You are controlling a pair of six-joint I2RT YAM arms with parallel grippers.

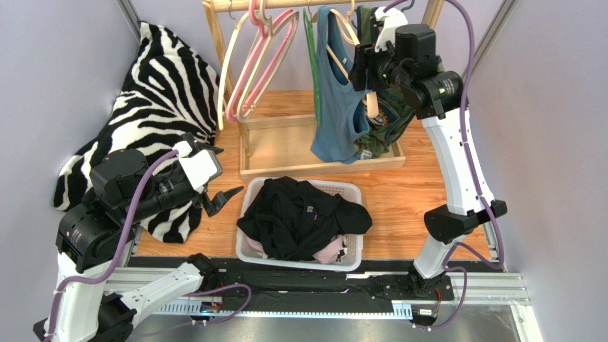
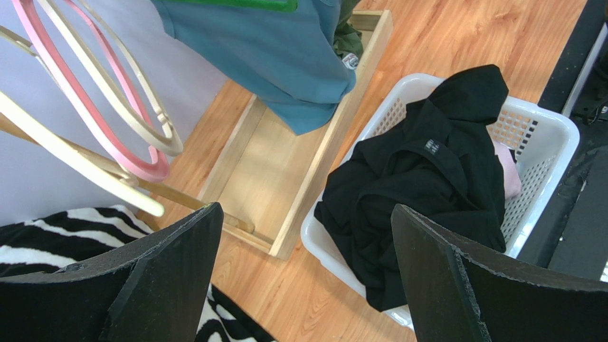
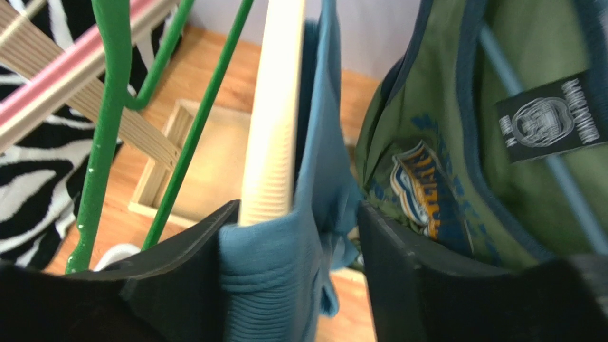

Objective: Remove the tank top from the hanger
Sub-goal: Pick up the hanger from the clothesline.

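Blue ribbed cotton, the tank top point(image 3: 285, 278) looks light and limp; the right gripper point(image 3: 289, 285) straddles its strap on the cream hanger point(image 3: 275, 121), jaws apart, the left gripper point(image 2: 303, 278) idling spread

Right gripper point(image 3: 292, 278) had its two dark fingers point(image 3: 421, 285) spread either side of the blue tank top point(image 3: 285, 285), ribbed fabric bunched between them and against the left finger. A cream hanger point(image 3: 275, 121) arm ran up out of that fabric. Just right of it hung a green garment point(image 3: 442, 135) with a blue-yellow crest and a black label point(image 3: 549, 117). Left side: a green hanger point(image 3: 110, 107), pink hanger point(image 3: 64, 75), zebra-print cloth point(image 3: 28, 185), and the wooden tray point(image 3: 160, 174) on the wood floor below.
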